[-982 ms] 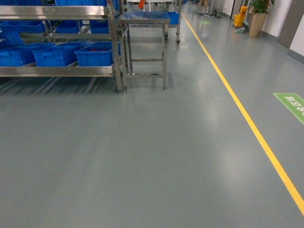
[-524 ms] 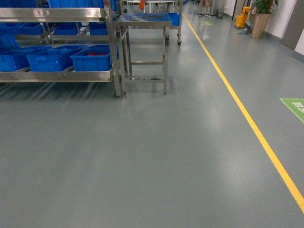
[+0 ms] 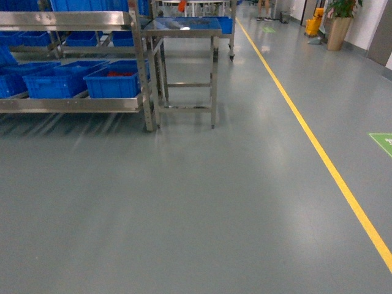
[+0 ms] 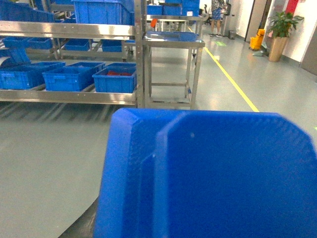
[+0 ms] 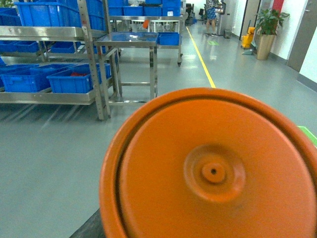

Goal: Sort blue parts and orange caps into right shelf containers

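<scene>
A grey floor with a yellow line runs ahead; blue crates sit on the steel shelf at 11 o'clock, beside a steel table. A blue part fills the left wrist view and an orange cap the right. Each hand most likely holds its part.

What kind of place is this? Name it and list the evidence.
Most likely a factory or warehouse floor: a steel shelf rack loaded with blue plastic crates, a steel work table beside it, and a yellow lane line painted along the grey floor.
</scene>
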You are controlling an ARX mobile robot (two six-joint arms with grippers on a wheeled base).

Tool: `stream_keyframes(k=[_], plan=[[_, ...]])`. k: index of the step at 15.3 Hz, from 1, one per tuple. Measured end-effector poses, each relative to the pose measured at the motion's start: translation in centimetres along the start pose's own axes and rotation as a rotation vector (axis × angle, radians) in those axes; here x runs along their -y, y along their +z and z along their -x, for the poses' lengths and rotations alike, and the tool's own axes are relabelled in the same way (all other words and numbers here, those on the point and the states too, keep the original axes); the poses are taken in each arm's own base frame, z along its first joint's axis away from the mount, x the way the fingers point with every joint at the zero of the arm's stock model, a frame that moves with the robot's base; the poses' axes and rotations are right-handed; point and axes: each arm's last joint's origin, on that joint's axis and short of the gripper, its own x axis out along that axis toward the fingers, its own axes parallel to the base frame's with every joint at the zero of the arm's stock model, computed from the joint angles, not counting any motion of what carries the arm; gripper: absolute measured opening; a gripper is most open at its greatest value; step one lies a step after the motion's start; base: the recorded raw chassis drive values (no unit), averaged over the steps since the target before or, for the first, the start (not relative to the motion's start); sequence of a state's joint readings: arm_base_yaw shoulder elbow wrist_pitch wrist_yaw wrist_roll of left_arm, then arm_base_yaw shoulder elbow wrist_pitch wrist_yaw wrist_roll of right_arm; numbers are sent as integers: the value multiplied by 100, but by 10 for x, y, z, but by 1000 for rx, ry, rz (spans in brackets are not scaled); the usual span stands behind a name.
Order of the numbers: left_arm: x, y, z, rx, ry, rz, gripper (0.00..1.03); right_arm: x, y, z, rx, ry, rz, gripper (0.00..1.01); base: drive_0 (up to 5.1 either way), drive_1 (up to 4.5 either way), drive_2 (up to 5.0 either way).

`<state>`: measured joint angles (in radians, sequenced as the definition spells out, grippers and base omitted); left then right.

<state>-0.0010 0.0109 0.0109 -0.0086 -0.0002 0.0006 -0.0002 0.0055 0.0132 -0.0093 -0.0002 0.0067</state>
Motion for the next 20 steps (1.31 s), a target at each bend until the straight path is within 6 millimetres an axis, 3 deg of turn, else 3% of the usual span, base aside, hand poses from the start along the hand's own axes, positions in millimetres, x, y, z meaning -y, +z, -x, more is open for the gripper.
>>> stream_keyframes(k=[20], plan=[[0, 0, 0, 2, 0, 0, 42, 0, 0, 0, 5, 0, 0, 44, 0, 416, -417]])
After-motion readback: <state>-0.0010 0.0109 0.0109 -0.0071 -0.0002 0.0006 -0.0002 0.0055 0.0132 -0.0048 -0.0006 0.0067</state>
